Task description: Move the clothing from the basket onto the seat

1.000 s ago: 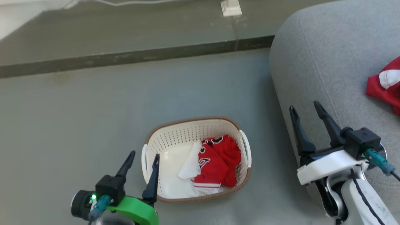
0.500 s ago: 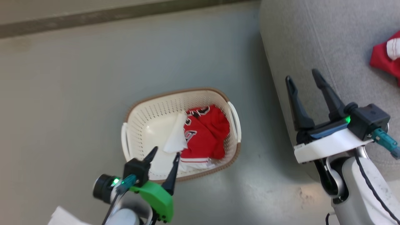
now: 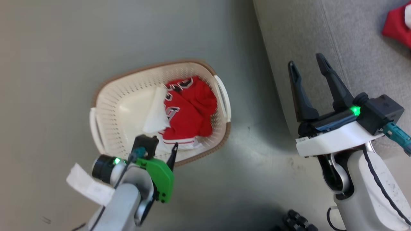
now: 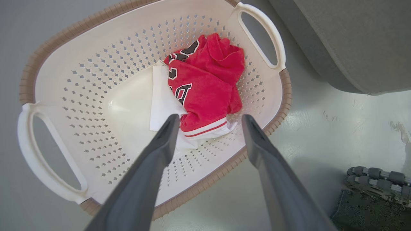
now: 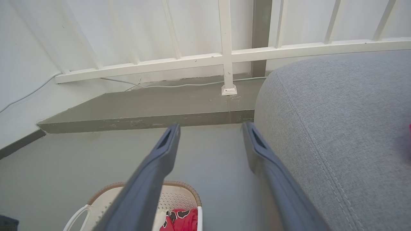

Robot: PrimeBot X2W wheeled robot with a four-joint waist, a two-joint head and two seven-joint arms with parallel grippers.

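The cream basket (image 3: 154,65) with a brown rim stands on the floor, holding red clothing (image 3: 189,109) with lettering and a white fabric piece (image 3: 155,112). My left gripper (image 3: 160,147) hangs open over the basket's near rim. In the left wrist view its fingertips (image 4: 173,120) frame the red clothing (image 4: 205,86) from just above, with nothing held. My right gripper (image 3: 305,61) stands open and empty beside the grey seat (image 3: 353,48). Another red garment (image 3: 396,24) lies on the seat at the upper right.
In the right wrist view, a raised step (image 5: 144,109) and a white railing (image 5: 224,57) lie beyond the basket (image 5: 179,186). A dark ribbed part (image 4: 372,192) sits on the floor near the seat's corner. Grey floor surrounds the basket.
The head camera has tilted down, shifting the whole picture. My left gripper has moved down and to the right, over the basket's near rim and points down at the clothing. The right gripper stays open.
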